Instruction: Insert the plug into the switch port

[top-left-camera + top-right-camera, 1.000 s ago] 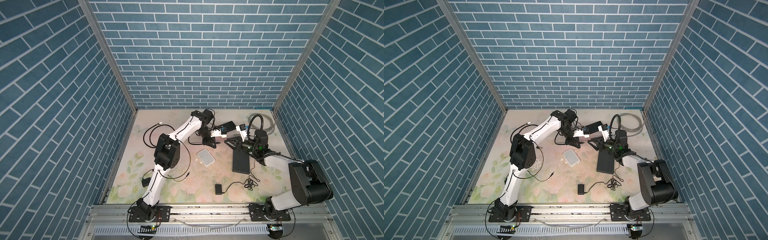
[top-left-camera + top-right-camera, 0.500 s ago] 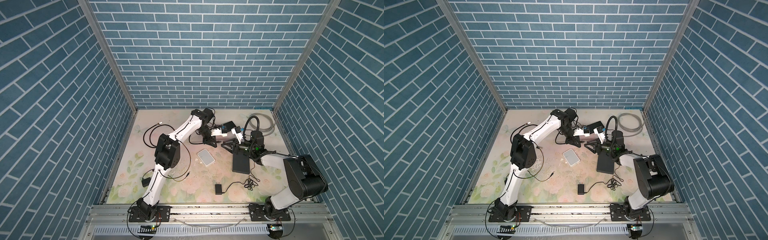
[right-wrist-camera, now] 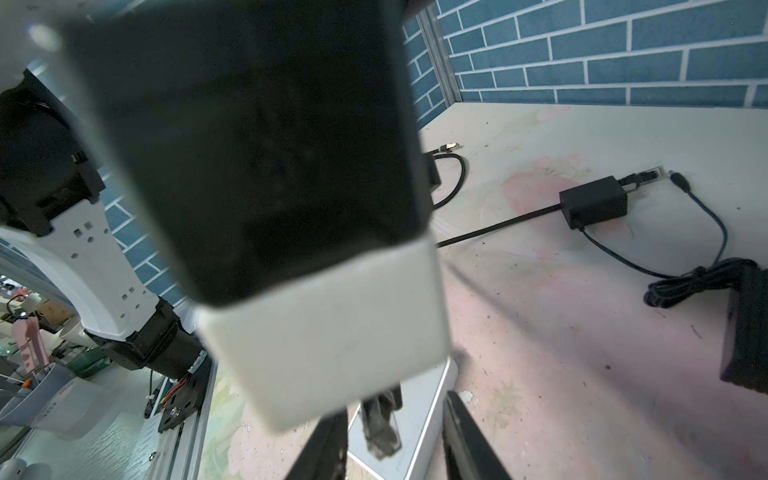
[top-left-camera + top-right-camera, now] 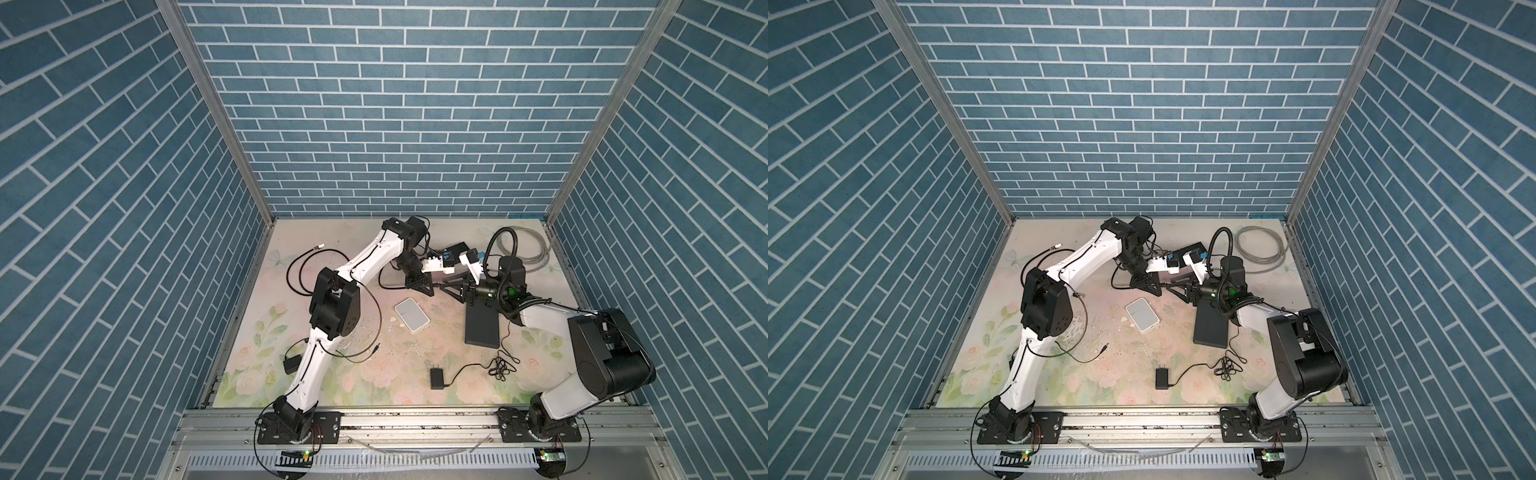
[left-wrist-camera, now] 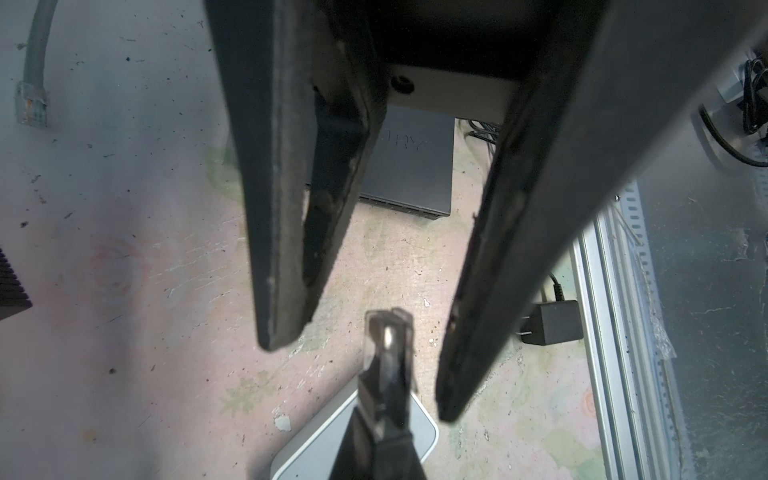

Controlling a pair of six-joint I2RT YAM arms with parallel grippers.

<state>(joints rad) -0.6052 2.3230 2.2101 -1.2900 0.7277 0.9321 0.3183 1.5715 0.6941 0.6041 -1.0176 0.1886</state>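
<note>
Handing the plug (image 5: pixel 388 332) across is the step you're on. Your left gripper (image 5: pixel 380 399) is clamped on it, off the table near the white box (image 4: pixel 411 309), while the right gripper (image 5: pixel 359 376) has its jaws apart on either side of it, not touching. Next, close the right squarely on the plug before the left lets go, then carry it to the black switch (image 4: pixel 482 322), whose ports show in no view.

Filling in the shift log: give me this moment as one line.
left claw: shut on plug | right claw: open around plug | switch: on table, apart from plug
</note>
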